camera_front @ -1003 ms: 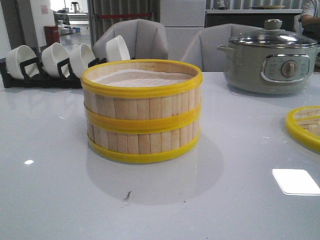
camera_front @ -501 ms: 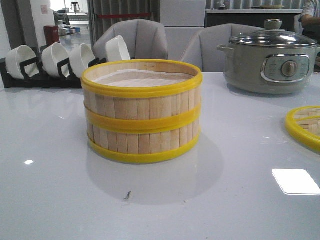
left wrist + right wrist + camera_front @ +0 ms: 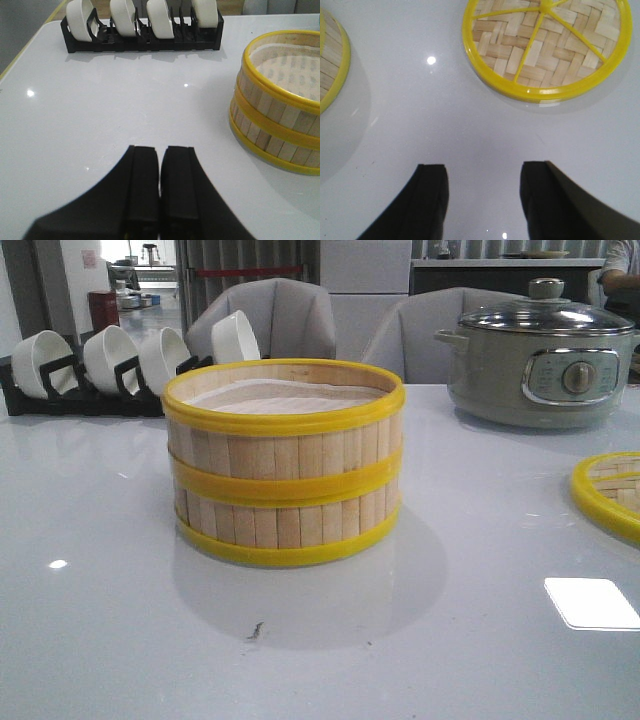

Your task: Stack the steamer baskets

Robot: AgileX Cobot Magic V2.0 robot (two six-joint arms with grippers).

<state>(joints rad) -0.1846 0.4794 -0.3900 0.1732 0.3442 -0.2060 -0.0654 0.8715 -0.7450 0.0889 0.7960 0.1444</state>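
With two steamer baskets [image 3: 284,465] stacked at table centre, the lid [image 3: 547,47] at 3 o'clock remains: right gripper [image 3: 482,192], fingers apart, must reach it; left gripper [image 3: 160,187] rests closed, empty.

Lighting was bright overhead. The glossy table [image 3: 100,640] threw a white glare patch at 4 o'clock, soft shadow pooled under the steamer baskets [image 3: 284,465], background slightly soft.

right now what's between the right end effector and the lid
Nothing: only bare table separates the open right end effector from the lid, as the right wrist view shows.
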